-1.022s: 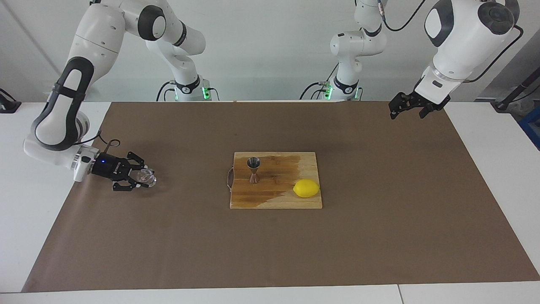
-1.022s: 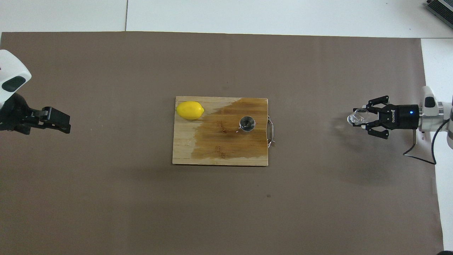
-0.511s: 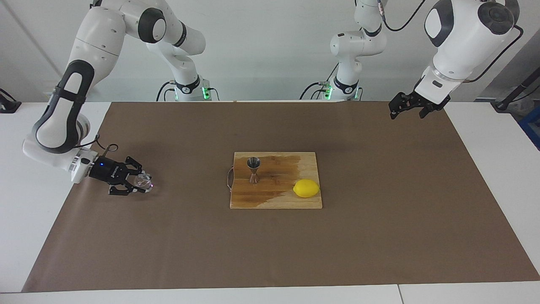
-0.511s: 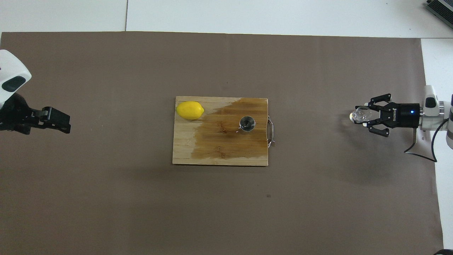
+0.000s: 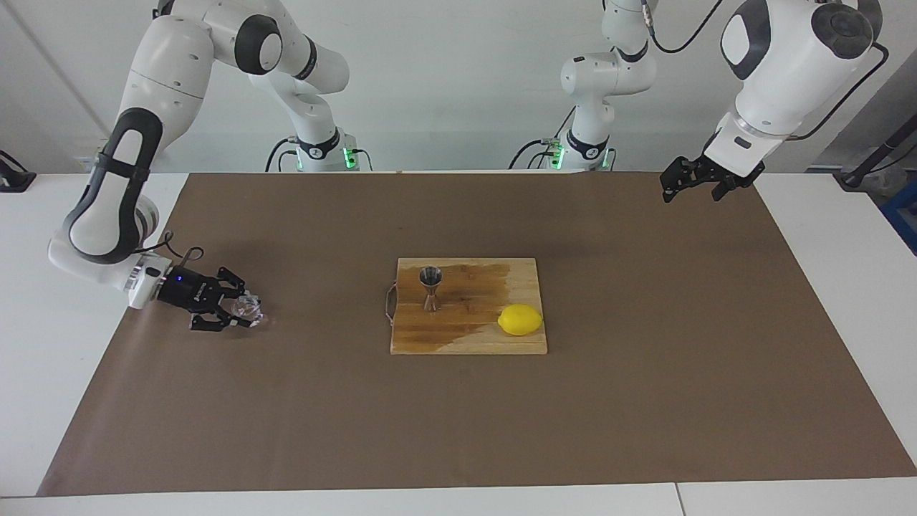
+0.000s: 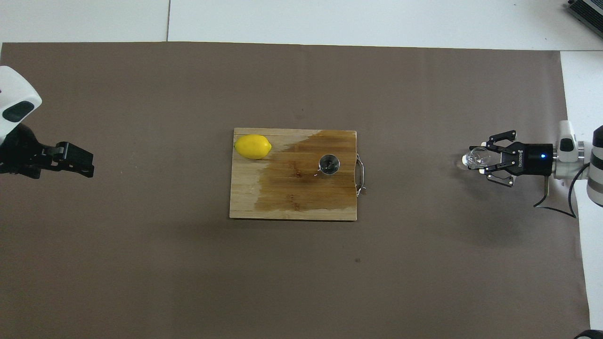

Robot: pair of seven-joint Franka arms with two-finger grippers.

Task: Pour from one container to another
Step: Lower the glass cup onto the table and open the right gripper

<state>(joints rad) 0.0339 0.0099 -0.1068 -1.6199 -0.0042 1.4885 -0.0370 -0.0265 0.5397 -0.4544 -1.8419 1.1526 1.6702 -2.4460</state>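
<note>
Lowering the glass tumbler (image 5: 246,308) toward the tabletop (image 5: 645,401), right gripper (image 5: 236,311) stays clamped on it, well apart from the steel jigger (image 5: 430,287) on the cutting board (image 5: 473,337). Pour looks finished. Left gripper (image 5: 689,180) waits open, raised.

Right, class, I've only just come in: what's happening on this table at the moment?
The right gripper has its jaws shut on a small clear glass, low over the brown mat at the right arm's end of the table. A steel jigger stands upright on the wooden cutting board mid-table, with a lemon beside it. The left gripper waits open, raised over its own end. Nothing is being poured just now.
</note>
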